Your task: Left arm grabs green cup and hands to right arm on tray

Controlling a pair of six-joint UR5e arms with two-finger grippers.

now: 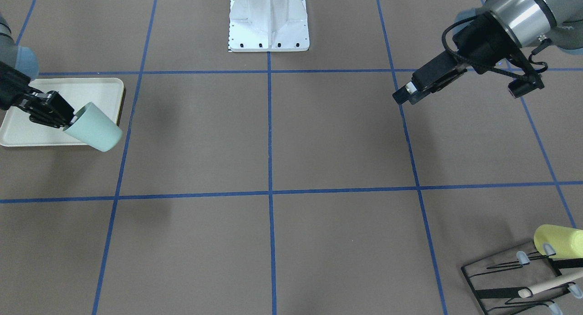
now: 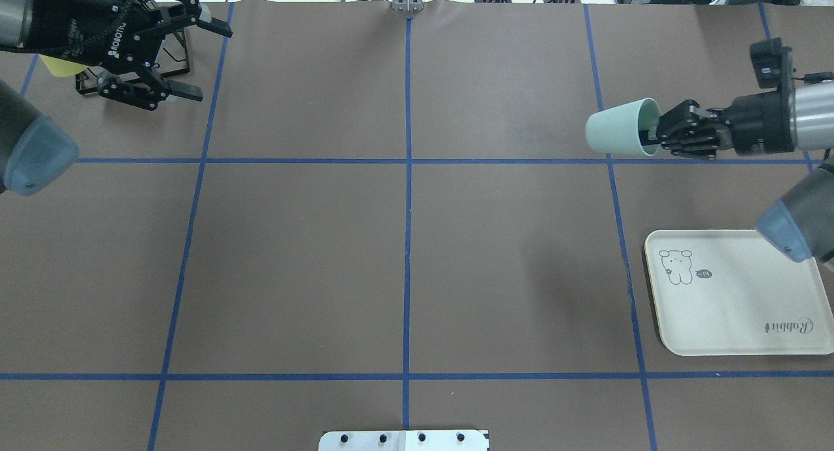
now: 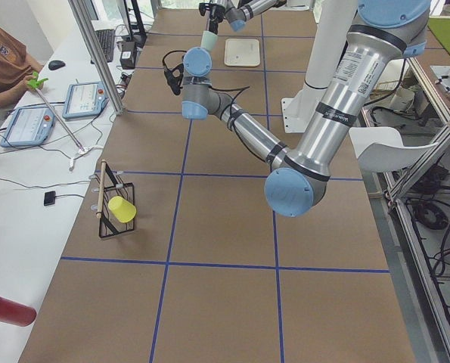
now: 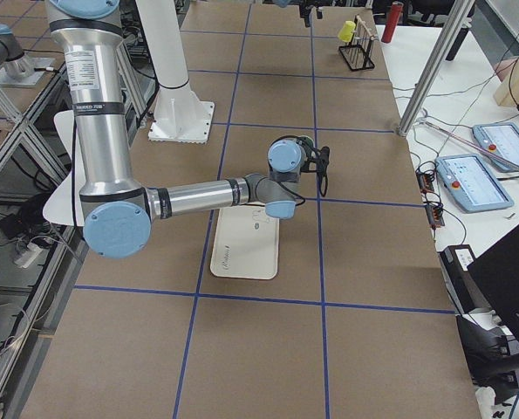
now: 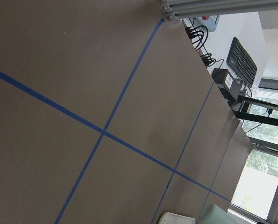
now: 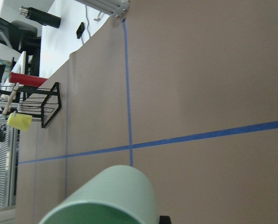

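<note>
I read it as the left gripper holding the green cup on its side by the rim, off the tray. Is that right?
Not quite. It is the right gripper that holds the green cup on its side by the rim, off the tray. The left gripper is open and holds nothing, over by the wire rack. The overhead exterior view shows this.

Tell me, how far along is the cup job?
Done, it seems: the hand-over. The right gripper grips the green cup by its rim; the left gripper is open, empty, far off. In hand: the cup hangs sideways in the air. Left: setting it on the tray, which holds nothing yet.
</note>
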